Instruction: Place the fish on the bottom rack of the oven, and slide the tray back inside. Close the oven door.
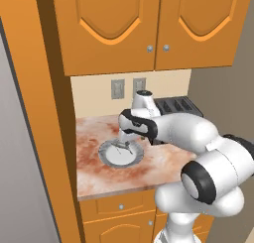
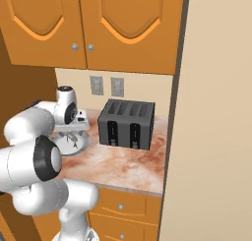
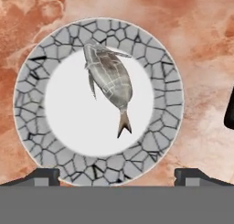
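Observation:
A small silver-grey fish (image 3: 109, 79) lies on a round grey plate (image 3: 32, 67) with a cracked-stone rim and a white centre. The plate (image 1: 106, 156) rests on the reddish marble counter (image 1: 94, 180). My gripper (image 3: 118, 176) hangs straight above the plate, open, with its two dark fingertips (image 3: 45, 175) wide apart and nothing between them. From the left base view the gripper (image 1: 124, 142) is just over the plate, and the fish (image 1: 122, 147) is a thin shape under it. The right base view puts the gripper (image 2: 74, 135) beside my own arm. The oven, bottom rack, tray and oven door are out of view.
A black toaster (image 2: 127, 123) stands on the counter to the right of the plate, close to my wrist. Orange upper cabinets (image 1: 149, 29) hang overhead. A tall orange panel (image 1: 49, 138) bounds the counter on the left, a beige wall (image 2: 211, 136) on the right.

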Motion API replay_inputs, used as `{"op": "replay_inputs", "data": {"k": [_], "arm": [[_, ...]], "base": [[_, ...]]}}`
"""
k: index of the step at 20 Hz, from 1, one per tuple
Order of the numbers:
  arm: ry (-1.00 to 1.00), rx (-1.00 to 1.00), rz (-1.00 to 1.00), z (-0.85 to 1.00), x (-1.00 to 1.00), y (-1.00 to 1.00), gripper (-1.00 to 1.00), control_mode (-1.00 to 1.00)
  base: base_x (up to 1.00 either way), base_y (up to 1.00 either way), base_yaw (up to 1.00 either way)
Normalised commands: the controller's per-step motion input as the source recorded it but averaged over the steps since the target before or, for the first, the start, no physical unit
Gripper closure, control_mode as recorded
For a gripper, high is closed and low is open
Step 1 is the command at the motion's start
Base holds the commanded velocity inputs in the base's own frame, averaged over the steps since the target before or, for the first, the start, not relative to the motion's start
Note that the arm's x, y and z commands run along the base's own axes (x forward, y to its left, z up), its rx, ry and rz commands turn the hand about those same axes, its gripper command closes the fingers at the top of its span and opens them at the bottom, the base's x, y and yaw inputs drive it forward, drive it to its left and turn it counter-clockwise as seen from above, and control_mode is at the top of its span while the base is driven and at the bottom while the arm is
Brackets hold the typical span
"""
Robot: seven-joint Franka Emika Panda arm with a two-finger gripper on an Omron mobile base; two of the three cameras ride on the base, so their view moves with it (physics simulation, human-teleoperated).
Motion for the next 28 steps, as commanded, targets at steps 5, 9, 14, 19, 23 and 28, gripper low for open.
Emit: {"op": "replay_inputs", "data": {"k": [5, 9, 14, 19, 23, 28], "arm": [[0.00, 0.00, 0.05, -0.42, 0.18, 0.07, -1.00, -1.00], [0.00, 0.00, 0.02, -0.39, 0.15, 0.21, -1.00, -1.00], [0.00, 0.00, 0.02, -0.33, 0.17, 0.17, -1.00, -1.00], [0.00, 0.00, 0.05, -0.28, 0.16, 0.01, -1.00, -1.00], [0.00, 0.00, 0.07, -0.28, 0.17, 0.00, -1.00, -1.00], [0.00, 0.00, 0.07, -0.32, 0.23, 0.00, -1.00, -1.00]], "base": [[0.00, 0.00, 0.00], [0.00, 0.00, 0.00], [0.00, 0.00, 0.00], [0.00, 0.00, 0.00], [0.00, 0.00, 0.00], [0.00, 0.00, 0.00]]}}
